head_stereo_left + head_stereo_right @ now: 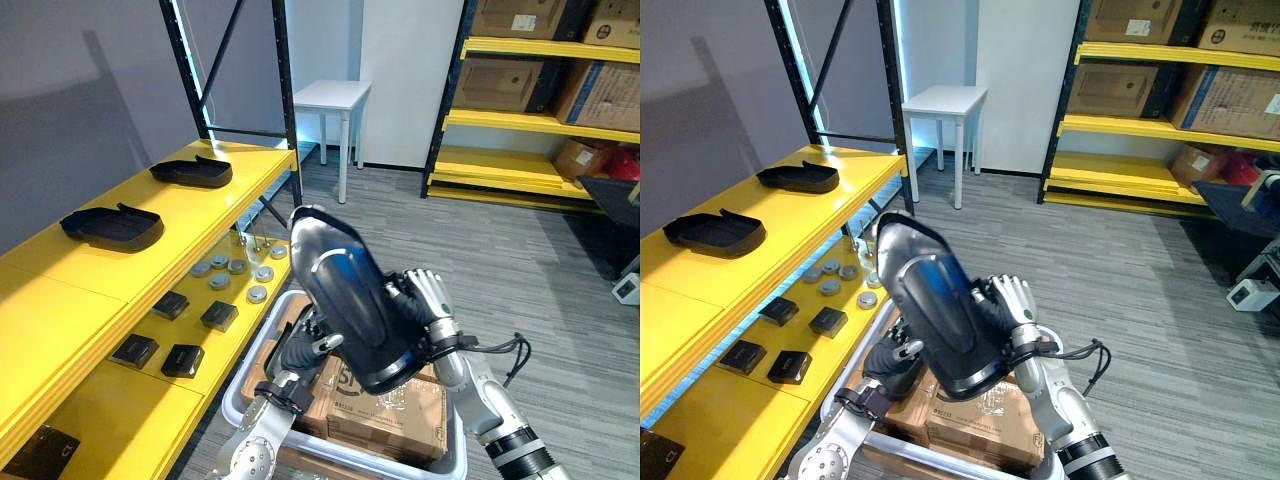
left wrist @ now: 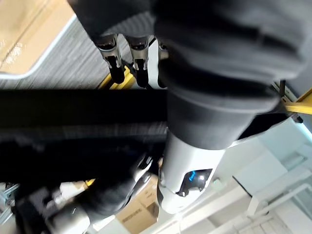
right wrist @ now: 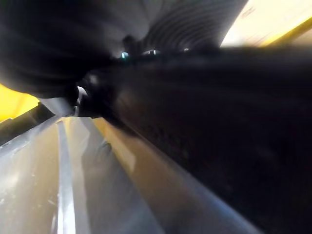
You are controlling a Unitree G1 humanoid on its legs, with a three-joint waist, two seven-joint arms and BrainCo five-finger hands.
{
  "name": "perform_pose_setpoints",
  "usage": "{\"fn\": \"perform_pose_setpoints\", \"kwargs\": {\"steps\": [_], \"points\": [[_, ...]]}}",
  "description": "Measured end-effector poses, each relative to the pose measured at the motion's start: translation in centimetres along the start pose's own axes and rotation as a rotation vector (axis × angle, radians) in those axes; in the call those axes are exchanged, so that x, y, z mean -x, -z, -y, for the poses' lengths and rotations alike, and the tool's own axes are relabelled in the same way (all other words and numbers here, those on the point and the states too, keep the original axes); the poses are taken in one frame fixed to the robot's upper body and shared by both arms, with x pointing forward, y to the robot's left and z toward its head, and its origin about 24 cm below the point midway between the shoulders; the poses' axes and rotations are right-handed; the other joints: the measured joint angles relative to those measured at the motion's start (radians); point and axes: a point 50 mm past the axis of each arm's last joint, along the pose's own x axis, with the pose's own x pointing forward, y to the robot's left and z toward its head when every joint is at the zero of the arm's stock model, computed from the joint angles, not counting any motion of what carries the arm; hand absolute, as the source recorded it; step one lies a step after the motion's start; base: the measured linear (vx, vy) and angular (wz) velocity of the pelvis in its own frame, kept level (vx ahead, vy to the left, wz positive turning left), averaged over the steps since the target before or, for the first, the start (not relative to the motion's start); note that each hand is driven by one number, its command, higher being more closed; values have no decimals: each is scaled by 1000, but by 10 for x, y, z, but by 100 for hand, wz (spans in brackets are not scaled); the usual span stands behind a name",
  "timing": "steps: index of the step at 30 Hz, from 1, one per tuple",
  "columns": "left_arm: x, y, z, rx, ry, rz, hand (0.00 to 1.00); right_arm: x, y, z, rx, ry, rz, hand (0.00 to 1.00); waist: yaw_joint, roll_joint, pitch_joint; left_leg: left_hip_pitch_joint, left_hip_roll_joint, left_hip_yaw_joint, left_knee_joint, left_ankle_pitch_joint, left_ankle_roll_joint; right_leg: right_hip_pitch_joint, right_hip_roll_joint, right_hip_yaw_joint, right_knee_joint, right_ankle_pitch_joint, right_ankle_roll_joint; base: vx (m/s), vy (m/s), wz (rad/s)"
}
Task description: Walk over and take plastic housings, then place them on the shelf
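The right hand (image 1: 428,303) has its fingers curled over the 3 o'clock edge of a glossy black plastic housing (image 1: 350,295), which stands tilted in the air. The left hand (image 1: 303,352) sits under the housing's 7 o'clock end, and I cannot tell how it grips. A white bin (image 1: 243,395) of cardboard boxes (image 1: 385,410) lies at 6 o'clock below the housing, and at 10 o'clock the yellow shelf (image 1: 60,300) carries a near housing (image 1: 112,227) and a far housing (image 1: 192,172).

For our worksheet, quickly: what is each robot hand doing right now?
Left robot hand: open, straight fingers against the glossy black plastic housing.
Right robot hand: closed on that housing.
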Motion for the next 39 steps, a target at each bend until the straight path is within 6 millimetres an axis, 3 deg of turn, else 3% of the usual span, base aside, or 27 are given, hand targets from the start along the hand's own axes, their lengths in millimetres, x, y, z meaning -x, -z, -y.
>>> {"fn": "perform_pose_setpoints", "kwargs": {"steps": [6,7,16,24,25,27,29,30,31,33,34,35,36,37,38,39], "points": [[1,7,-10,-112,-84,-61,0,-3,-5,-9,22,-11,22,100,7,0,-20,-14,-1,-32,-2,12,-4,2,0,-30,-1,1,-2,-27,-8,16],[0,8,-13,-140,-110,-73,100,-4,-8,-8,25,-8,36,100,8,0,-22,-16,-1,-41,-2,15,-6,5,1,-37,-1,2,-3,-41,-14,20],[2,10,-29,-293,-288,-101,100,3,-18,-17,41,-32,120,100,21,1,-41,-25,-4,-108,-4,28,-15,38,3,-108,-7,-2,-8,-40,-9,20],[1,5,-29,-288,-404,-27,100,15,-22,-27,-29,-28,134,100,86,8,-45,-85,-19,-248,-17,76,-39,56,6,-256,-2,-22,-19,-11,-36,61],[-1,1,-26,-285,-392,-7,100,19,-22,-22,-36,-19,146,100,90,16,-45,-107,-1,-193,-31,75,-35,60,6,-293,0,-27,-22,2,-64,95],[-5,-1,-15,-249,-387,40,100,19,-18,-18,-53,6,133,100,79,26,-47,-128,73,55,-70,96,19,64,-1,-359,2,-37,-18,2,-80,106],[-10,-3,-7,-185,-409,107,100,16,-16,-15,-56,30,129,100,73,38,-56,-159,179,462,-53,91,83,65,-12,-450,1,-52,-4,33,-72,109],[-11,-4,-6,-177,-416,120,100,14,-15,-15,-57,31,124,100,68,39,-57,-162,202,562,-45,87,89,67,-18,-474,2,-55,0,94,-27,124],[-12,-5,-5,-166,-435,146,100,12,-14,-17,-67,26,109,0,57,46,-66,-172,238,712,-33,86,89,73,-25,-529,2,-56,2,134,25,116],[-11,-10,-6,-197,-459,176,100,10,-15,-22,-84,22,92,0,58,56,-73,-175,239,776,-40,99,75,91,-37,-595,2,-61,13,138,49,106],[-5,-16,-8,-221,-473,210,100,12,-20,-27,-112,18,89,0,70,60,-76,-171,222,746,-56,136,50,110,-46,-618,3,-60,31,169,67,73],[6,-26,-9,-278,-491,264,100,15,-28,-34,-163,8,87,0,86,58,-88,-163,197,707,-67,189,41,133,-65,-642,14,-69,55,191,73,51],[8,-28,-10,-284,-496,273,100,16,-30,-36,-173,5,84,0,90,58,-90,-160,190,700,-69,200,38,140,-73,-649,21,-73,62,263,114,57],[14,-33,-11,-314,-509,303,100,20,-34,-42,-218,-7,69,0,94,54,-101,-149,160,679,-66,247,26,160,-116,-677,81,-101,100,170,79,59],[17,-35,-12,-336,-515,315,100,22,-36,-45,-252,-17,54,0,93,44,-109,-146,133,665,-65,249,24,166,-154,-696,124,-119,115,350,206,95],[21,-42,-13,-373,-528,348,100,25,-41,-51,-306,-36,32,0,94,24,-121,-139,80,642,-68,236,43,171,-232,-722,219,-146,120,304,213,103]]}}
